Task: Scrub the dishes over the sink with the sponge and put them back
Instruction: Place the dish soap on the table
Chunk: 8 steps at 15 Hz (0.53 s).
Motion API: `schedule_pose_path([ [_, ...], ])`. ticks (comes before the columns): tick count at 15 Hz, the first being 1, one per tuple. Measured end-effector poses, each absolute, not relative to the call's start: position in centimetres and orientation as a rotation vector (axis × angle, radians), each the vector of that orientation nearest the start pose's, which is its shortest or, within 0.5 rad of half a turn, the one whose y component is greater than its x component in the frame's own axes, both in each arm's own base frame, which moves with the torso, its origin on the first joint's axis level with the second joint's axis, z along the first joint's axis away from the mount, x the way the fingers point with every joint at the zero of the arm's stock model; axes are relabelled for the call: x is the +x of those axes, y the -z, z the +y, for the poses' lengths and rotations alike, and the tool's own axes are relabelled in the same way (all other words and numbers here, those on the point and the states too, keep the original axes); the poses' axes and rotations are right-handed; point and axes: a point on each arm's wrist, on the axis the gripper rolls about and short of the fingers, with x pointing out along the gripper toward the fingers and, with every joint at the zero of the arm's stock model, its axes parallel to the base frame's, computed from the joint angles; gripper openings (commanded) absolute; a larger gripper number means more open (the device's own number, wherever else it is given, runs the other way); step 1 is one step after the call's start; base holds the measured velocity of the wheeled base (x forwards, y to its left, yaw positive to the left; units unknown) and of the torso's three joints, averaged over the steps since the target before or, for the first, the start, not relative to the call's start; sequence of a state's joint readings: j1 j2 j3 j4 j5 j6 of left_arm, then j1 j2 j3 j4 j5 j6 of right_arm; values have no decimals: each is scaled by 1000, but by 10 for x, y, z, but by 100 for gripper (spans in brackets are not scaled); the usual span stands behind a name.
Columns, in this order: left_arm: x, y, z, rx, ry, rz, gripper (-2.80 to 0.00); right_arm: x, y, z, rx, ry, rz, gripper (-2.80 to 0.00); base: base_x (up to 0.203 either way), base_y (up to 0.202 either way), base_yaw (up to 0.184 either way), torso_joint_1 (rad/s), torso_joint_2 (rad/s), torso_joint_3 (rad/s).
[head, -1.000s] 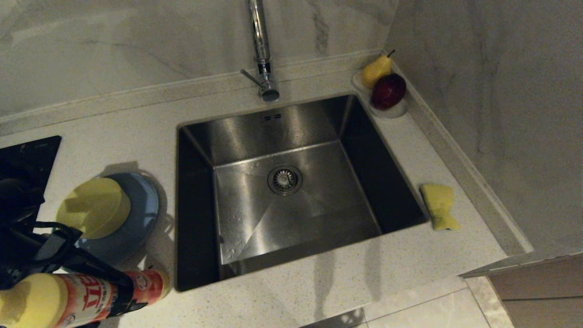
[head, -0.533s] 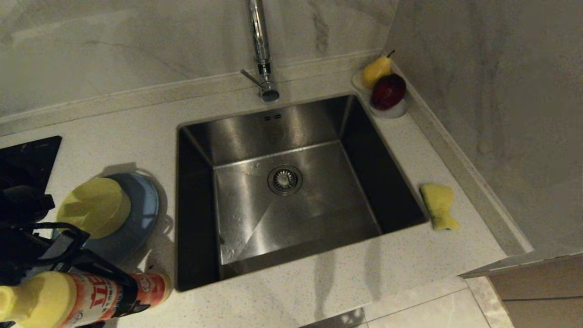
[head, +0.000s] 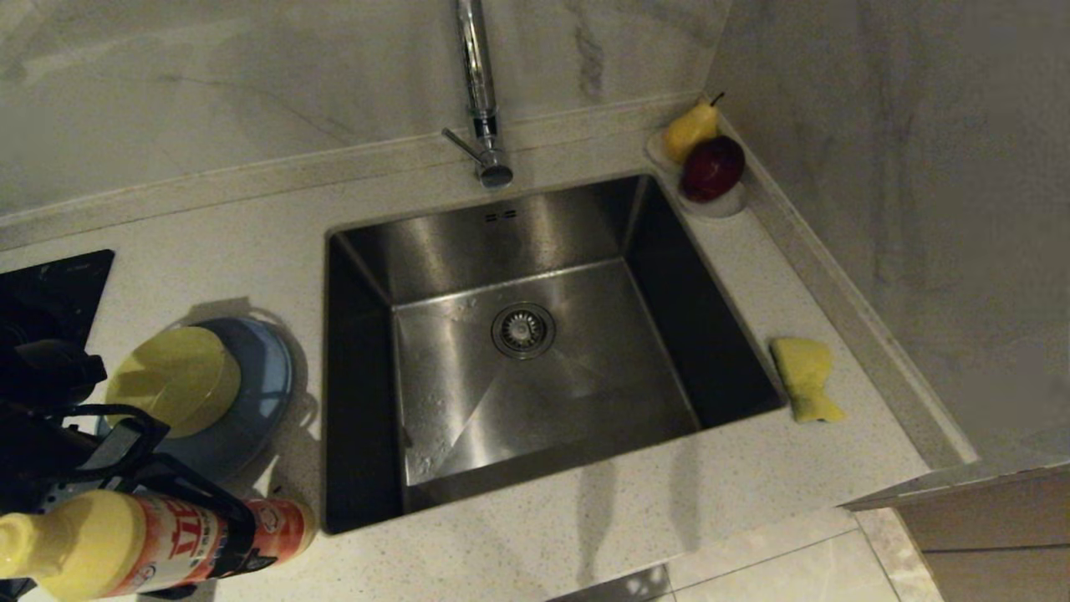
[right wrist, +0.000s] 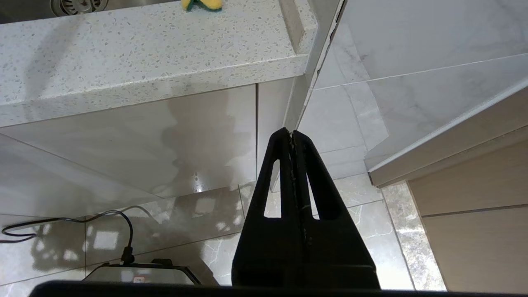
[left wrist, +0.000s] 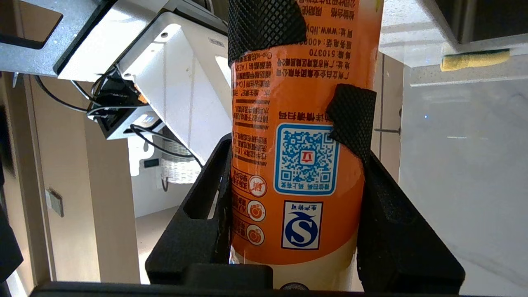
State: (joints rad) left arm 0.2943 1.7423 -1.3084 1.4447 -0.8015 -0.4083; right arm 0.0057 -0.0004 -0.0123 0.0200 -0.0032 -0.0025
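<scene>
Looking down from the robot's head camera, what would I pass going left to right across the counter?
Detergent bottle in the left gripper → yellow bowl on the blue plate → sink with its tap → pear and red fruit on a white dish → sponge.

tap (head: 476,75) cut off by the head view's top edge, bottle (head: 142,543) cap end cut by the left edge, plate (head: 251,401) partly hidden under yellow bowl (head: 171,380), bottle's label print too small to read
</scene>
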Motion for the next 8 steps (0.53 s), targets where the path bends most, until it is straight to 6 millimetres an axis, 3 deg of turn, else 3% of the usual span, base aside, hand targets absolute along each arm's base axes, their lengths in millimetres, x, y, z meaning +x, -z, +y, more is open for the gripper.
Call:
schedule_pose_path([
  [4,210,-201,47,-1283,14,1713,-280,-24,-77,0,-3,-2,7,-280,0,0,0,0,0,0],
  [5,210,-202,47,-1281,15,1708,0,-24,-77,0,-3,-2,7,-280,0,0,0,0,0,0],
  [8,212,-202,49,-1269,15,1690,0,-24,-77,0,-3,-2,7,-280,0,0,0,0,0,0],
])
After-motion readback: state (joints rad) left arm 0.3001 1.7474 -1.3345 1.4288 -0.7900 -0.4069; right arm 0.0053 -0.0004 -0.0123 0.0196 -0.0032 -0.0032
